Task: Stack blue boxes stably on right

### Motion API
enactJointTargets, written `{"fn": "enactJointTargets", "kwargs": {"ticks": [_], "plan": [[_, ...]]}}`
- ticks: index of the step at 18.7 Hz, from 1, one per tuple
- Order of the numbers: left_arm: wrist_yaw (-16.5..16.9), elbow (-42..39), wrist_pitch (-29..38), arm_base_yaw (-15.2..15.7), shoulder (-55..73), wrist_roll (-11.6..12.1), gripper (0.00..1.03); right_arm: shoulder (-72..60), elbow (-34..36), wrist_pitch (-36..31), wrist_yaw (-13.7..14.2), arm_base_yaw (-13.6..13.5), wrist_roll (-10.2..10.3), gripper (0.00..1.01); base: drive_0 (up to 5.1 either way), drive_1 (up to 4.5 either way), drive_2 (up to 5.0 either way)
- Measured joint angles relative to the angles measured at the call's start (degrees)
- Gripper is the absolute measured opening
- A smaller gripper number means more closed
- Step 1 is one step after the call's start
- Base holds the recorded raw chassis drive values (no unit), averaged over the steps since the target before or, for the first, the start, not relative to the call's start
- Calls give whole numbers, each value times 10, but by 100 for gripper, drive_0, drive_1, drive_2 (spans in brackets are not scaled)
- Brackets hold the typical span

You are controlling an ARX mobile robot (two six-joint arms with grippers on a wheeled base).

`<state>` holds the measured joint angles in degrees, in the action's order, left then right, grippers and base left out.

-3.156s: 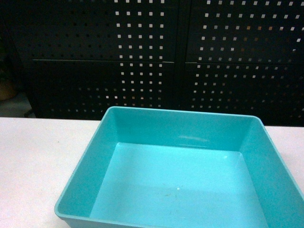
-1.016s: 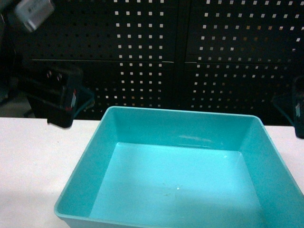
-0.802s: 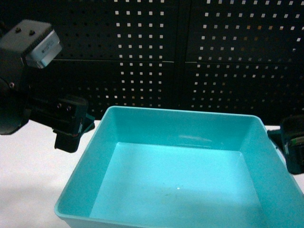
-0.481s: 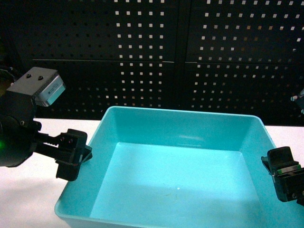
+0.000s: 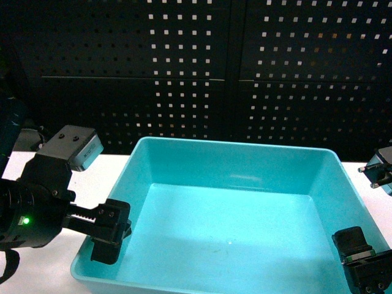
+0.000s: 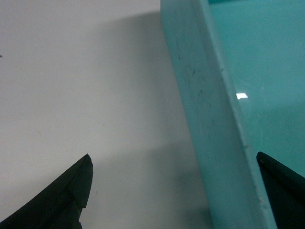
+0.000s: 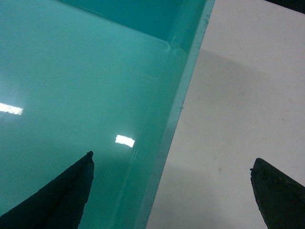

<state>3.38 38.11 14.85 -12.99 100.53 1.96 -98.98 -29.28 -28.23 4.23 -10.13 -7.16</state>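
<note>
Straddling the left wall of the shallow turquoise-blue plastic tub (image 5: 233,226), the left gripper (image 5: 109,240) had its jaws spread wide, one tip inside, one over the white table (image 6: 86,95). The right gripper (image 5: 361,266) likewise stood spread across the right wall, gripping nothing. The tub sat on the table before a black perforated panel (image 5: 245,67).

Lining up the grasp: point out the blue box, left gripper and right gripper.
blue box (image 5: 229,160): head view, inner far wall.
left gripper (image 5: 110,240): head view, fingertips at left rim.
right gripper (image 5: 361,269): head view, fingertips at right rim.
</note>
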Motion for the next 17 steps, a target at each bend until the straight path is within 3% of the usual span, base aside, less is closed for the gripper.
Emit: {"fn": "enactJointTargets", "kwargs": {"ticks": [6,7,14,15,17], "plan": [[-2,-2,9,-2,22,-40,98,-16,1,-4,0,1,0,98,0,0,0],[-3,-2,9,-2,23,-43,98,-18,2,-8,1,1,0,94,0,0,0],[-15,-3,17,-7,20,-46,98,-19,7,-17,0,4,1,32,0,0,0],[-16,-6,19,-8,18,-47,98,-19,7,-17,-4,4,8,24,0,0,0],[-23,-9,21,-11,14,-47,98,-19,7,-26,-21,4,50,11,0,0,0]]}}
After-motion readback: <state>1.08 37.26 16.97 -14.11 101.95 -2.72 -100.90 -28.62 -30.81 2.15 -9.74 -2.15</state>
